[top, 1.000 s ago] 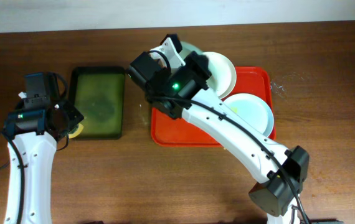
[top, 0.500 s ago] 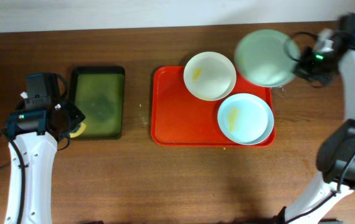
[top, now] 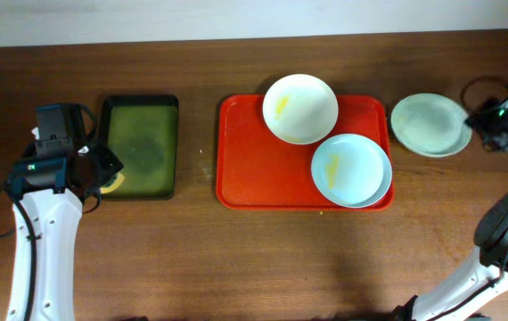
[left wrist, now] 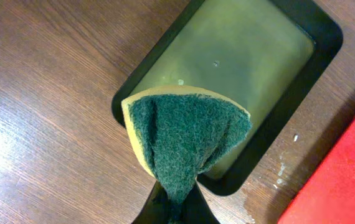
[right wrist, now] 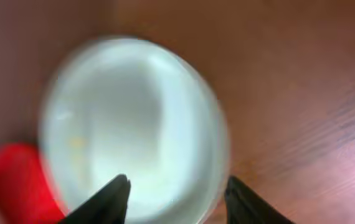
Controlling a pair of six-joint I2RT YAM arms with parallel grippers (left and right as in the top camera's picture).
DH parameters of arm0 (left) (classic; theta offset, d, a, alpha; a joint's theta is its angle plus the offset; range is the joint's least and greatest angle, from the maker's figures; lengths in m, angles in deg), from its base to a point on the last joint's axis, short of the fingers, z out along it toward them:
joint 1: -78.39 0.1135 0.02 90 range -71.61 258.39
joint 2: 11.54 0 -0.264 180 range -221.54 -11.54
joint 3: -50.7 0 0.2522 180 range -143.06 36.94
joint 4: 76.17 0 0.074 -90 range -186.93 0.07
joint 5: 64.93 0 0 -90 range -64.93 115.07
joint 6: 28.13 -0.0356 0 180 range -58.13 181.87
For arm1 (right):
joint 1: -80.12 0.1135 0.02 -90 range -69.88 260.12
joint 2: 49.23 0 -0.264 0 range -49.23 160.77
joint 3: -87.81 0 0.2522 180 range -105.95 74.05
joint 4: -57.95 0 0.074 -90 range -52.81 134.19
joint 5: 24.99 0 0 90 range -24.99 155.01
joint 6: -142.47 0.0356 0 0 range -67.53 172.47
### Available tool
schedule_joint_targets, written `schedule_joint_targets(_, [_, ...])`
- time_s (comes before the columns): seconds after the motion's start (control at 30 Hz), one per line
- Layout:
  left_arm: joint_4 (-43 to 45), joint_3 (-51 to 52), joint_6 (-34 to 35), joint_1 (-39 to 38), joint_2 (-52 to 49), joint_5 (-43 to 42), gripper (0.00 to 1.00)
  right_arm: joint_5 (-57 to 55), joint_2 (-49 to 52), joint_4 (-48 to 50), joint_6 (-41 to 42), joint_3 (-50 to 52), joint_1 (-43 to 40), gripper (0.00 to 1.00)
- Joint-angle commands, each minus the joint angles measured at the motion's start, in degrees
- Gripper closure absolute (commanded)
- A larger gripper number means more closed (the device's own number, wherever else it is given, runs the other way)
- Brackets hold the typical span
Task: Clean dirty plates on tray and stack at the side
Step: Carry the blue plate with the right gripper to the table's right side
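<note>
The red tray (top: 263,169) holds a white plate (top: 300,108) with a yellow smear on its left side and a pale blue plate (top: 351,169) with a yellow smear at its right. A third pale plate (top: 430,125) lies on the table right of the tray; it fills the blurred right wrist view (right wrist: 134,124). My right gripper (top: 490,120) is open just right of that plate, its fingers (right wrist: 177,193) apart over the plate's near rim. My left gripper (top: 102,174) is shut on a green-and-yellow sponge (left wrist: 184,134) at the left edge of the dark tray.
A smaller dark green-black tray (top: 140,147) with greenish liquid lies left of the red tray, also in the left wrist view (left wrist: 252,62). A black cable (top: 477,89) loops near the right gripper. The table's far edge meets a pale wall.
My right arm swung from above the red tray's left side to the far right, carrying the pale plate off the tray and setting it on the table. The left arm stayed still.
</note>
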Motion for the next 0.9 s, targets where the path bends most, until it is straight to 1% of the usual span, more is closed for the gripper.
schedule_joint_targets(0.0, [0.5,0.37,-1.18,0.2,-0.22,-0.66,1.0,16.5,-1.73,-0.2,-1.97,-7.65,5.55,0.46])
schedule_joint_targets(0.03, [0.59,0.37,-1.18,0.2,-0.33,-0.66,1.0,16.9,-1.73,0.35,-3.43,-7.85,9.44,0.42])
schedule_joint_targets(0.07, [0.59,0.37,-1.2,0.2,-0.33,-0.66,1.0,15.13,-1.55,0.39,-5.25,-7.58,12.44,0.41])
schedule_joint_targets(0.1, [0.59,0.37,-1.38,0.2,-0.33,-0.68,1.0,8.41,-0.81,0.44,-6.27,-7.15,17.75,0.35])
schedule_joint_targets(0.13, [0.59,0.37,-1.38,0.2,-0.33,-0.68,1.0,2.71,0.17,0.46,-6.25,-7.15,21.53,0.33])
schedule_joint_targets(0.17, [0.57,0.37,-1.38,0.2,-0.33,-0.68,1.0,-2.43,2.01,0.79,-6.25,-7.15,26.21,0.33])
schedule_joint_targets(0.27, [0.44,0.37,-1.38,0.2,-0.33,-0.66,1.0,-8.48,8.74,2.14,-5.81,-7.15,34.03,0.34])
schedule_joint_targets(0.37, [0.26,0.44,-1.57,0.2,-0.33,-0.66,1.0,-9.77,13.35,2.89,-2.99,-7.15,36.26,0.37])
schedule_joint_targets(0.4, [0.26,0.48,-1.57,0.2,-0.33,-0.66,1.0,-9.77,14.64,3.19,-2.99,-7.15,36.63,0.41])
schedule_joint_targets(0.43, [0.28,0.48,-1.57,0.2,-0.33,-0.66,1.0,-9.77,15.34,3.61,-3.04,-7.15,36.92,0.51])
schedule_joint_targets(0.5, [0.48,0.48,-1.57,0.2,-0.33,-0.66,1.0,-9.75,15.65,4.26,-3.63,-7.15,37.42,0.69])
schedule_joint_targets(0.53, [0.48,0.48,-1.57,0.2,-0.33,-0.63,1.0,-9.57,15.63,4.33,-4.55,-7.15,38.14,0.83])
schedule_joint_targets(0.57, [0.48,0.48,-1.57,0.2,-0.35,-0.5,1.0,-8.96,15.63,4.15,-4.59,-7.15,38.58,0.94])
schedule_joint_targets(0.67, [0.92,0.48,-1.57,0.2,-0.37,-0.04,1.0,-1.86,15.61,1.6,-10.34,-7.17,41.62,0.96])
schedule_joint_targets(0.8, [1.09,0.68,-1.6,0.2,-0.39,-0.44,1.0,-1.92,15.52,-8.68,-10.58,-7.17,45.53,0.96])
schedule_joint_targets(0.87, [1.36,0.7,-1.62,0.17,-0.37,-4.48,1.0,-1.9,15.52,-13.42,-10.58,-7.17,45.79,0.96])
